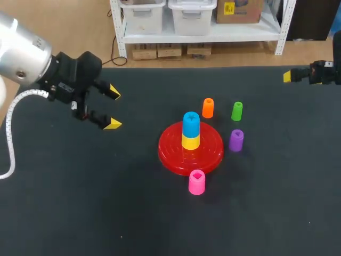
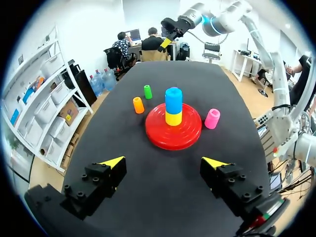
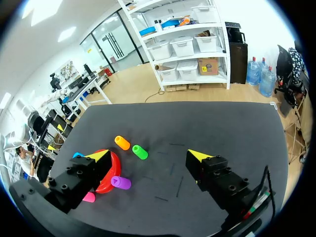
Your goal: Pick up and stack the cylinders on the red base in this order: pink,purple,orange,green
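The red base lies mid-table with a yellow cylinder and a blue cylinder stacked on it. The pink cylinder stands just in front of the base. The purple cylinder is at its right, the orange cylinder and the green cylinder behind it. My left gripper hangs open left of the base. My right gripper is open at the far right edge, one yellow tip showing.
The black table carries nothing else besides the base and cylinders. Its far edge runs just behind the orange and green cylinders, with my right arm hovering over the back right corner.
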